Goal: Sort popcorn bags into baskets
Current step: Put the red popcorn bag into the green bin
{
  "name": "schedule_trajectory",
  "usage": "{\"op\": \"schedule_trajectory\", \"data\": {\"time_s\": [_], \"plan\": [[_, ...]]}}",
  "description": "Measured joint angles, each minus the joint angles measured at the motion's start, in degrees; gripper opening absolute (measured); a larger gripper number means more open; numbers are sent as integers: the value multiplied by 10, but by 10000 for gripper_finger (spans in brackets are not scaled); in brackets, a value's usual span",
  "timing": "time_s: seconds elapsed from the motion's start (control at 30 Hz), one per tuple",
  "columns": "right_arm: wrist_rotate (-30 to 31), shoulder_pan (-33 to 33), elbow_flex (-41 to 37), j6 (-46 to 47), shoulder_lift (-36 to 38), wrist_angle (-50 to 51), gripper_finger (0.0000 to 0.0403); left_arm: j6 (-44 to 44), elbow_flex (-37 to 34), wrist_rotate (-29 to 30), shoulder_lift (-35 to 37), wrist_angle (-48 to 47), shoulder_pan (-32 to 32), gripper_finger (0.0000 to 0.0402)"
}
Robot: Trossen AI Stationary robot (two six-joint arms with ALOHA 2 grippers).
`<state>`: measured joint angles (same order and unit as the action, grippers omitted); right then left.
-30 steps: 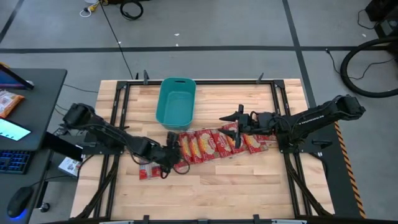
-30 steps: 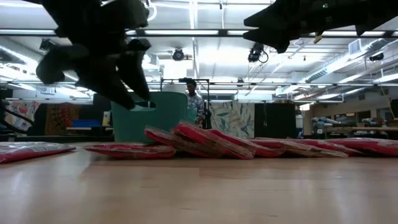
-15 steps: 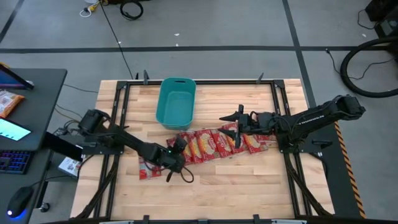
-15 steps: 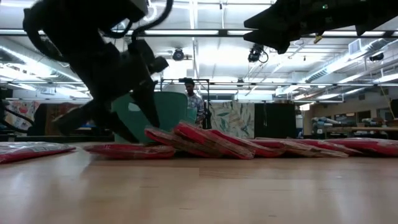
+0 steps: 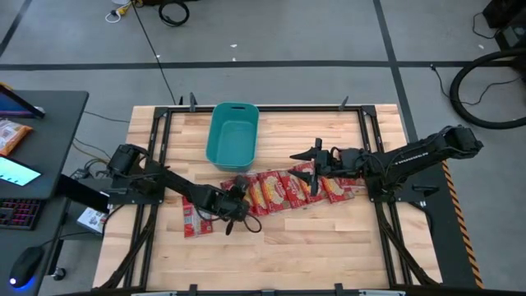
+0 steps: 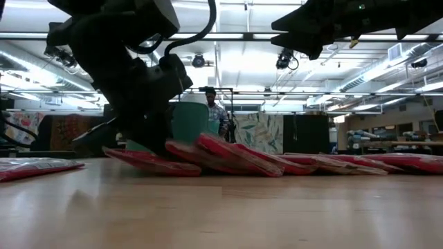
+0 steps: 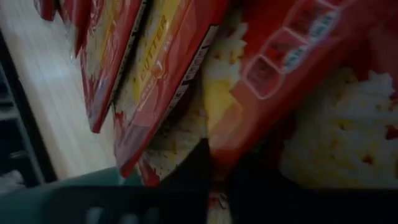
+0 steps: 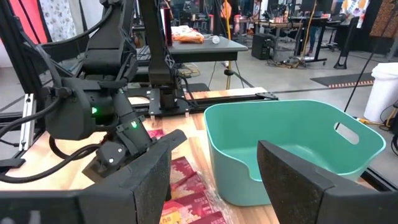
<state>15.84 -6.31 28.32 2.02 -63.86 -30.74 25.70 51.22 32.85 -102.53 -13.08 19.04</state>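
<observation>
A row of overlapping red popcorn bags (image 5: 288, 189) lies across the table's middle. One more bag (image 5: 192, 219) lies apart to the left, flat on the wood. The teal basket (image 5: 233, 136) stands behind the row, toward the far edge. My left gripper (image 5: 234, 207) is down at the row's left end, shut on the leftmost bag (image 6: 152, 162). My right gripper (image 5: 310, 161) hangs open above the row's right half with nothing between its fingers; its wrist view looks over the basket (image 8: 298, 149). My left gripper pinches the leftmost bag of the row between its two fingers, at the bag's right part. It comes slanting down from the table's left. The bag's left end is tipped up off the wood, and the bag's other end stays tucked against the neighbouring bag (image 7: 149, 93).
A black frame (image 5: 156, 140) runs along the table's edges. A desk with a keyboard (image 5: 20, 214) stands to the left of the table. A person (image 6: 216, 111) stands in the room beyond the basket. Bare wood lies along the near edge (image 5: 279, 255).
My left gripper has gone toward the table's right and down onto the row's left end, and its spread fingers have shut on the leftmost bag. That bag, flat before, now has its left end tipped up while its right end stays in place.
</observation>
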Motion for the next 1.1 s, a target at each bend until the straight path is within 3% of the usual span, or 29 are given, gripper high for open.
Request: {"op": "schedule_trajectory", "data": {"time_s": [0.13,0.43,0.8,1.1], "plan": [[0,0,0,10,0,9,242,-54,14,-23,4,-30,7,17],[0,0,0,10,0,8,242,-171,117,-78,65,-229,18,16],[0,0,0,8,0,8,242,-394,256,-207,129,-422,-41,25],[0,0,0,8,0,8,242,-522,351,-230,186,-446,-129,22]]}}
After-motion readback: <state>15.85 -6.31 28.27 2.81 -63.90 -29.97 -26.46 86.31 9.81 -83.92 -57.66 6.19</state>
